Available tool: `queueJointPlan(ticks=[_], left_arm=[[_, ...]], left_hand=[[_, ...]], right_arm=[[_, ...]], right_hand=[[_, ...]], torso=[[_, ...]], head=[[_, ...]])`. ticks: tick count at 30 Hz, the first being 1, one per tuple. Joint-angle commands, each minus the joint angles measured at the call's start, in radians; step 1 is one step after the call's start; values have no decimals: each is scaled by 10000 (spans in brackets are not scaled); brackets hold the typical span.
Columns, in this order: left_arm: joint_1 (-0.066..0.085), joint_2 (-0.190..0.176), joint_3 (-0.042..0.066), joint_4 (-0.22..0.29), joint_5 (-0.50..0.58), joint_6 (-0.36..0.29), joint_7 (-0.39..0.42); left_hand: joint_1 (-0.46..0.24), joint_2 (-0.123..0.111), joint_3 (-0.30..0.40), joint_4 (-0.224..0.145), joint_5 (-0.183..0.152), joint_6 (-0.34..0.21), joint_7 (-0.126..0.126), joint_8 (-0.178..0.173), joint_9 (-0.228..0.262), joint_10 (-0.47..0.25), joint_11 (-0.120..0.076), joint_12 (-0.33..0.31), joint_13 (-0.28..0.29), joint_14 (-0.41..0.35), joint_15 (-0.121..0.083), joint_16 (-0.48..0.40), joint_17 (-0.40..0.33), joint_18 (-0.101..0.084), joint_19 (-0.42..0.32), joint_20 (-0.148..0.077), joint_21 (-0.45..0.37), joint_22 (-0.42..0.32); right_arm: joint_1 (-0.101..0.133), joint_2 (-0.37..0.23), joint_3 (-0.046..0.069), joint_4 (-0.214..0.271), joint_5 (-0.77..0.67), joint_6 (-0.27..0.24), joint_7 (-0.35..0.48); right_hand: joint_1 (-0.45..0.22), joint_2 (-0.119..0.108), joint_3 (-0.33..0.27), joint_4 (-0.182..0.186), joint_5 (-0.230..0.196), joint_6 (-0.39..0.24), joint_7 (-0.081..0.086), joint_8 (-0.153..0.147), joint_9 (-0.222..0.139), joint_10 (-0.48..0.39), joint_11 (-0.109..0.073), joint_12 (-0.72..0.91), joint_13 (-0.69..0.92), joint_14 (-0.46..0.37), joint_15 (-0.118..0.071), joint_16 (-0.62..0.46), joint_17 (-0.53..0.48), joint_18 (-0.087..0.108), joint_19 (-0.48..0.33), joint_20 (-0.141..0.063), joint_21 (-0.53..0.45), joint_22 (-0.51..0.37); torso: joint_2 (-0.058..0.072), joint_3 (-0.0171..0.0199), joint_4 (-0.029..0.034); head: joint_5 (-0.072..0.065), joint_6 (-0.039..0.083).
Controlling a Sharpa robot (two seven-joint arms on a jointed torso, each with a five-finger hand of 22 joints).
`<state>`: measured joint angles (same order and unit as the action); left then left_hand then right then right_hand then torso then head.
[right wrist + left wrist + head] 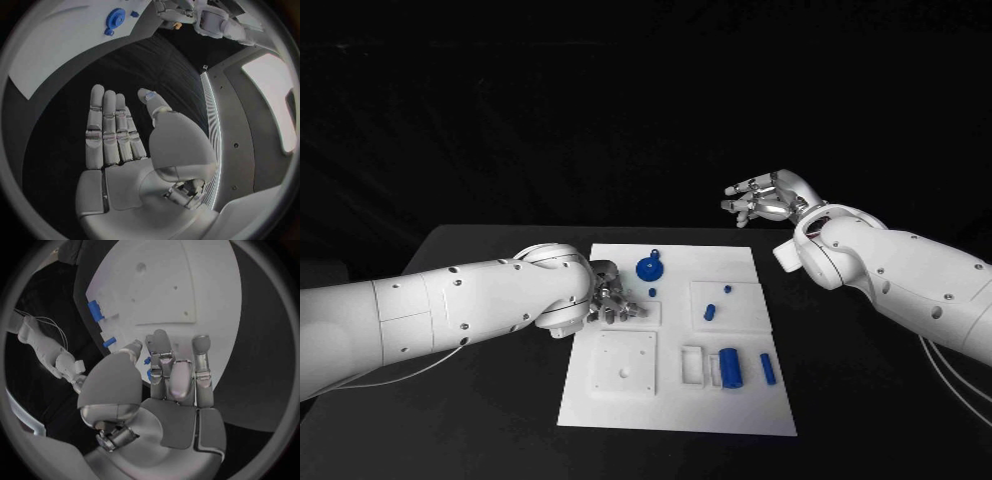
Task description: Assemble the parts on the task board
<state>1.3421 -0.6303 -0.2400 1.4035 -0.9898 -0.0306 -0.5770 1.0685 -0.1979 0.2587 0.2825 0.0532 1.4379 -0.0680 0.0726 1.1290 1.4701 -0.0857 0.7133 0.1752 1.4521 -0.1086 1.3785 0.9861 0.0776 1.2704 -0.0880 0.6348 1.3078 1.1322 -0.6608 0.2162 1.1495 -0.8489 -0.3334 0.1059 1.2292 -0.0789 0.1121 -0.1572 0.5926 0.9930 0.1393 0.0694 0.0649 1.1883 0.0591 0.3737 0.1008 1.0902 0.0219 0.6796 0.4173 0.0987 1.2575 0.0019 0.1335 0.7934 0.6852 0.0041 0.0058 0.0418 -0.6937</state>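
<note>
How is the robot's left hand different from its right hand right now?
The left hand is down over the white task board, while the right hand is up beyond the board's far edge, over the black table. The left hand's fingers point at small blue parts; the right hand's fingers are stretched out, holding nothing. Both are silver.

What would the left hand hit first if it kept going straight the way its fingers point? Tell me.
Probably the white board itself: the left hand has its fingers lying low over it, next to a small blue piece. Depth is unclear, so it may already touch.
</note>
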Motion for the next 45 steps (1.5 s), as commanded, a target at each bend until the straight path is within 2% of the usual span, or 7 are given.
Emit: queueJointPlan(ticks=[1,14,20,30,37,40,45], left_arm=[[27,-48,11,59,88,-171,143],[309,-208,131,115,763,-211,261],[363,-192,454,-309,1171,-267,356],[747,125,725,-1838,1655,318,499],[845,411,744,-2694,1596,825,612],[859,527,744,-2965,1551,946,652],[866,736,716,-3361,1313,1163,698]], left_hand=[[-15,-143,-60,45,-40,65,-7,3,-9,458,-42,-43,-19,15,-74,-1,32,-87,-4,-92,28,181],[-213,-333,-247,28,-44,-32,13,-29,-96,458,-47,-120,-115,-14,-98,-81,-76,-163,-41,-186,-34,159],[172,-129,-119,-123,-19,-297,104,-81,-491,457,-7,-329,-213,-65,-109,-321,-405,-238,-77,-279,-132,123],[684,519,-55,-1318,822,-1563,505,-67,-3801,427,207,-1305,-89,-419,-130,-1287,-1831,-444,-155,-474,-618,66],[546,538,-215,-1399,583,-1882,669,-74,-4654,378,290,-2370,781,-658,-110,-1583,-2513,-510,-137,-491,-994,103],[475,543,-236,-1374,502,-2565,954,-62,-6569,393,383,-2301,640,-639,-17,-1412,-2391,-413,-90,-393,-1031,156],[470,549,-266,-1403,506,-2490,970,-30,-7190,394,389,-2195,490,-641,-11,-1335,-2396,-418,-71,-394,-1045,169]], right_arm=[[-14,14,4,-5,-91,117,30],[-41,19,4,-58,-113,122,15],[-44,15,4,-67,-114,124,25],[-44,1,4,-78,-114,144,36],[-44,-35,4,-64,-114,147,37],[-44,-55,5,-46,-115,140,36],[-44,-75,5,-18,-123,131,36]], right_hand=[[-64,46,-64,11,28,-72,22,-43,-9,-85,15,-68,-26,-107,25,-16,-26,-33,-104,-7,-19,-32],[-19,43,-152,69,36,-200,56,-41,-9,-130,60,-149,-147,-171,74,-100,-141,-16,-137,47,-104,-256],[6,58,-144,67,33,-195,57,-38,-8,-136,61,-159,-161,-179,76,-106,-154,-15,-137,48,-109,-281],[24,68,-119,53,24,-160,53,-38,-9,-125,59,-176,-181,-177,73,-106,-165,-13,-134,45,-104,-298],[5,60,-93,40,32,-153,50,-42,-9,-94,55,-211,-210,-166,70,-99,-185,-12,-127,42,-84,-321],[5,60,-93,40,32,-153,50,-42,-9,-94,55,-211,-210,-166,70,-99,-185,-12,-127,42,-84,-321],[5,60,-93,40,32,-153,50,-42,-9,-94,55,-211,-210,-166,70,-99,-185,-12,-127,42,-84,-321]], torso=[[6,10,1],[5,16,2],[10,12,-2],[15,15,-1],[31,-2,-12],[38,2,-14],[54,-12,-33]], head=[[-33,118],[46,144],[75,132],[157,179],[162,185],[171,169],[170,170]])
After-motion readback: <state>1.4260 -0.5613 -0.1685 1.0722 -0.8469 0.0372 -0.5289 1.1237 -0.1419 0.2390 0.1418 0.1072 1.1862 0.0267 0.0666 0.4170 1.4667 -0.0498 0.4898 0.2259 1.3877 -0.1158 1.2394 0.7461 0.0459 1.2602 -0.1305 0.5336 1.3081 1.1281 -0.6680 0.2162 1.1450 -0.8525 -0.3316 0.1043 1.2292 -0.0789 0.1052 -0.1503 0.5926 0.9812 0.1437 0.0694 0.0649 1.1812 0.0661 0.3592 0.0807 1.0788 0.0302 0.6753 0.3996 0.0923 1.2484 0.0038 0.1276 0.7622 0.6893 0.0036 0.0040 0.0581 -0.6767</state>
